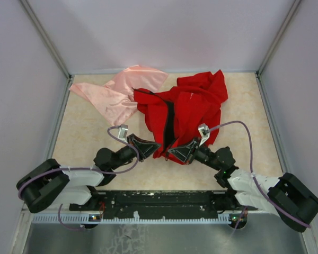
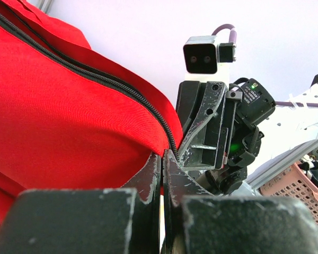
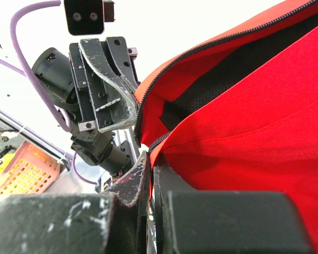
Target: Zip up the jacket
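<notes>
There is 1 jacket (image 1: 193,103), 1 pink cloth (image 1: 119,95), 2 arms and 2 grippers. The jacket is bright red woven fabric, crumpled in a loose heap on the beige, marbled table (image 1: 79,143). It lies just beyond both sets of jaws, and its near hem is gathered between them. Its 1 black front zipper (image 1: 169,124) stands open and runs away from the jaws as a dark strip.

The left gripper (image 1: 151,146) has its jaws drawn to a thin slit. They pinch the jacket's edge where the toothed zipper tape (image 2: 95,74) ends. In the left wrist view the red cloth swells up and to the left of the jaws.

The right gripper (image 1: 176,153) is likewise clamped narrow on the other front edge. In the right wrist view red cloth fills the space above and to the right of its jaws. A patch of black mesh lining (image 3: 228,74) shows inside the fold there. The 2 grippers sit close together, tips pointing toward each other across the hem. Their fingers are black, scuffed and wedge-shaped.

The pink cloth is pale, smooth and slightly shiny. It lies flat beyond the left jaws, and its edge touches the jacket.

A pinkish perforated basket (image 2: 299,190) shows to the right of the left jaws. An orange perforated basket (image 3: 21,177) shows to the left of the right jaws. I cannot tell what is in either.
</notes>
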### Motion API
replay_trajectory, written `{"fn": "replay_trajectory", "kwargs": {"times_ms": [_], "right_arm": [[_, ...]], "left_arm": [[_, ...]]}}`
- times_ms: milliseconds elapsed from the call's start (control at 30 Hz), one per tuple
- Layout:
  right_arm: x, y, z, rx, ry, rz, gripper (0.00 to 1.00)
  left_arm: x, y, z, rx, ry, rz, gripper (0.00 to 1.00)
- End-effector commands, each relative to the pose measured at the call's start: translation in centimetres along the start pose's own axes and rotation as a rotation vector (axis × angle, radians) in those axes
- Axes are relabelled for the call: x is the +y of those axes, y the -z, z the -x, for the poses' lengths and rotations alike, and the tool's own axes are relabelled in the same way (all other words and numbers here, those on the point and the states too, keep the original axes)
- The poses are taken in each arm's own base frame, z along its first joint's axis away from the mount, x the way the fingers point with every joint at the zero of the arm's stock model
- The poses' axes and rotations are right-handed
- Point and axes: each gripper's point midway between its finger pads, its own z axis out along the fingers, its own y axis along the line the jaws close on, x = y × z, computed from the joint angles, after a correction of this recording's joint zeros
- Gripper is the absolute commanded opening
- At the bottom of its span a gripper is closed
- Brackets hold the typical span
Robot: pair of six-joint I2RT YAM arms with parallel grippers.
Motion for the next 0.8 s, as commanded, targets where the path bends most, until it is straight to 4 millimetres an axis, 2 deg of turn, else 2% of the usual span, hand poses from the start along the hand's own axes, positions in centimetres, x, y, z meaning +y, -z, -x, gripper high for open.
{"fn": "replay_trajectory", "kwargs": {"times_ms": [0, 767], "right_arm": [[2.18, -0.97, 3.37, -0.101, 0.063, 0.080, 0.00], [2.68, -1.15, 3.66, -0.121, 0.061, 0.112, 0.00]], "left_arm": [[-1.53, 0.03, 0.77, -0.028, -0.007, -0.073, 0.00], [-1.39, -0.16, 0.19, -0.007, 0.009, -0.078, 0.00]]}}
